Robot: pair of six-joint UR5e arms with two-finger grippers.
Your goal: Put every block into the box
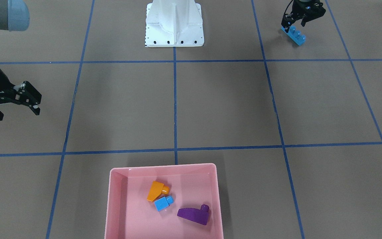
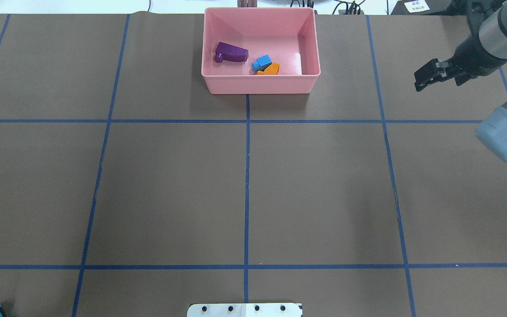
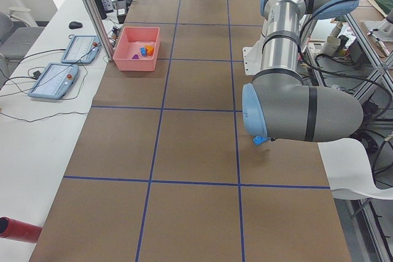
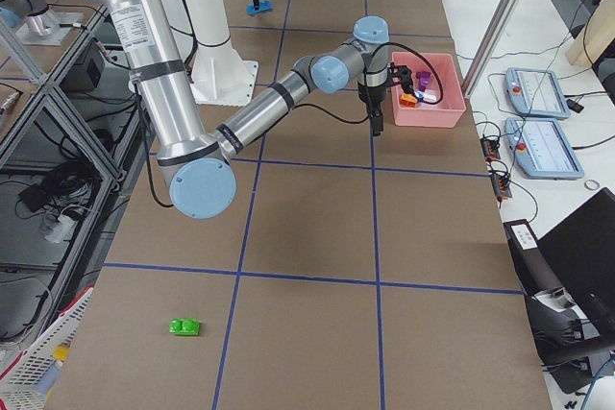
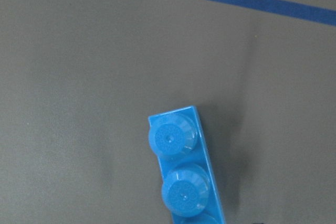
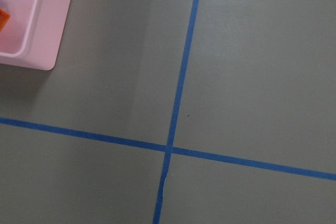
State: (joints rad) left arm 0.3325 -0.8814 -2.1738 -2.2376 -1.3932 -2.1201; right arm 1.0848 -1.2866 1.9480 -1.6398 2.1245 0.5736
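The pink box (image 1: 118, 205) sits at the table's far middle edge and also shows in the overhead view (image 2: 260, 86). In it lie the orange sloped brick (image 1: 155, 191), the small blue cube (image 1: 163, 203) and the purple wedge (image 1: 194, 215). The long blue brick (image 1: 294, 35) lies on the table near the robot's left corner. My left gripper (image 1: 294, 24) hangs open just over its end, one finger at each side. The left wrist view shows the brick's studs (image 5: 181, 171). The green brick (image 4: 184, 327) lies far off at the table's right end. My right gripper (image 1: 17, 113) is open and empty, to the right of the box.
The robot's white metal base (image 1: 174, 33) stands at the near middle edge. Blue tape lines (image 2: 247, 185) split the brown table into squares. The right wrist view shows the box's corner (image 6: 37, 35) and a tape crossing. Tablets (image 3: 55, 81) lie on the side bench.
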